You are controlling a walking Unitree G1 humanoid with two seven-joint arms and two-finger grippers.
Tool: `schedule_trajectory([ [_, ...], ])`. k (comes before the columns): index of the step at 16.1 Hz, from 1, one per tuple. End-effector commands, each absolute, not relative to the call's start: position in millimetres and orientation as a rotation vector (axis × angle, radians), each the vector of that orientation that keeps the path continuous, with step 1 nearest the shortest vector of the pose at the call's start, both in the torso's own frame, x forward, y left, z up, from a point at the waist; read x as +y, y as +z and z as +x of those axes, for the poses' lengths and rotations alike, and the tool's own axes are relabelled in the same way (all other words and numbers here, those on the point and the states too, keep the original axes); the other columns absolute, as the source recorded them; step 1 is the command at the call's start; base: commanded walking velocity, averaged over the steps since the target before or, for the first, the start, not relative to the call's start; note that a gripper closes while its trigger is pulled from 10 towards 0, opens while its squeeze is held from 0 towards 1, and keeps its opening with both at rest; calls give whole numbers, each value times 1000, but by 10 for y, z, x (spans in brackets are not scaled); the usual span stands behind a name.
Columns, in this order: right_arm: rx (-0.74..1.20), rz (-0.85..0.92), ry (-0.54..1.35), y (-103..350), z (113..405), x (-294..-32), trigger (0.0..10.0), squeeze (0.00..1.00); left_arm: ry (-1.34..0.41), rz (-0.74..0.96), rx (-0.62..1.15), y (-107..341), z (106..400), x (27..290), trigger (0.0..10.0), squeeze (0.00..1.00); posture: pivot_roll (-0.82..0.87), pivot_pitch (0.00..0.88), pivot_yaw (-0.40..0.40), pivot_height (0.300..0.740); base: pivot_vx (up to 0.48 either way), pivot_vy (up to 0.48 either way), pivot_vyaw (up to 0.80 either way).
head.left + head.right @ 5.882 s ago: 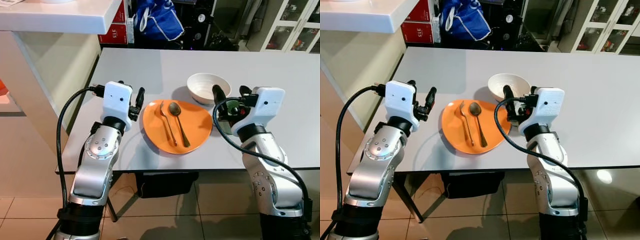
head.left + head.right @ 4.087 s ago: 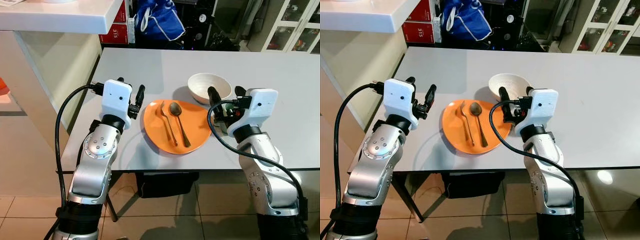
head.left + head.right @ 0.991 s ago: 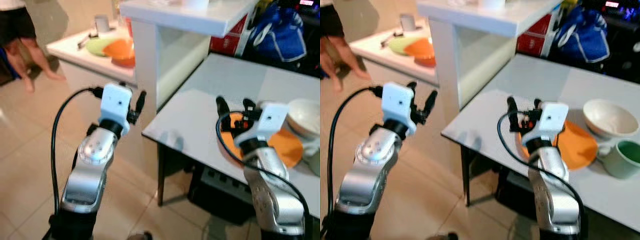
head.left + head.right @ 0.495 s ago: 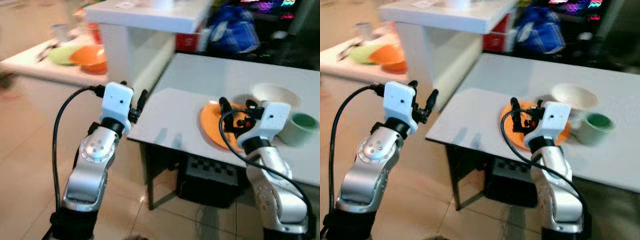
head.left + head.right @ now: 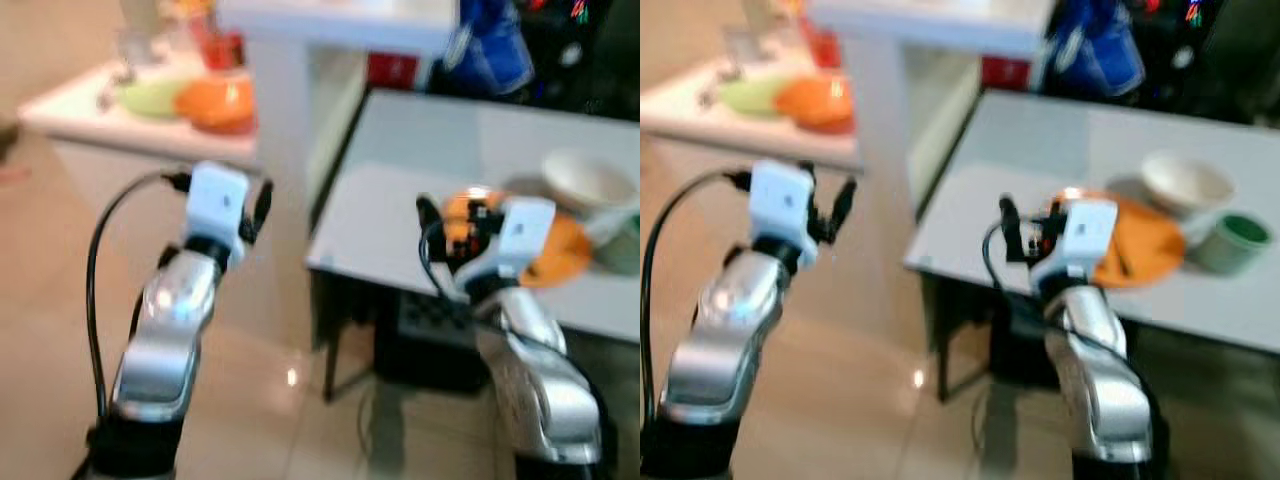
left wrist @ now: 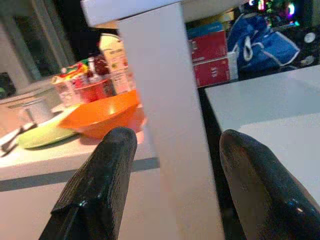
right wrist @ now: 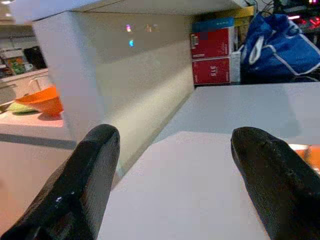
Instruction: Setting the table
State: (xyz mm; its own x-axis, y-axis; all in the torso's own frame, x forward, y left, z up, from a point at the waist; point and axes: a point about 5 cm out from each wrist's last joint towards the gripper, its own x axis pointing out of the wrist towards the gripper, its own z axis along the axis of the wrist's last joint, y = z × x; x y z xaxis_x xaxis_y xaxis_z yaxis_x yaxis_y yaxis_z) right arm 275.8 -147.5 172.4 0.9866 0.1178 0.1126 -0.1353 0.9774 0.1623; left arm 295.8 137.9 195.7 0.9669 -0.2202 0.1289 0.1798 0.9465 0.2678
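Observation:
On the grey table (image 5: 420, 150) at the right lie an orange plate (image 5: 562, 247), a white bowl (image 5: 590, 178) and a green cup (image 5: 1232, 240), all blurred. My right gripper (image 5: 448, 218) hovers open and empty over the table's near left corner, just short of the plate. My left gripper (image 5: 258, 208) is raised open and empty to the left of the table, in front of the white counter pillar (image 6: 165, 100). Beyond its fingers, an orange bowl (image 6: 102, 114) and a green plate (image 6: 40, 136) sit on a low white counter.
A white counter top (image 5: 340, 15) overhangs the pillar beside the table. A blue bag (image 5: 490, 50) and red boxes (image 6: 212, 55) stand behind the table. Cartons and bottles (image 6: 95, 67) stand behind the orange bowl. Tiled floor (image 5: 260, 400) lies open below my left arm.
The whole picture has swung and blurred, so the camera has moved. The low counter with the bowl now sits closer on the left. Both grippers keep the same open pose.

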Motion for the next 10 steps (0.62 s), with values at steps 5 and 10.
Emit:
schedule_trajectory([
  [5,-63,170,78,1684,2756,-1578,10000,0,-217,253,-156,1963,2967,1315,10000,0,6,0,7,740,0,419,-160],
  [10,-63,176,73,1697,2785,-1576,10000,0,-203,254,-160,1977,2992,1330,10000,0,10,0,0,740,0,420,-800],
])
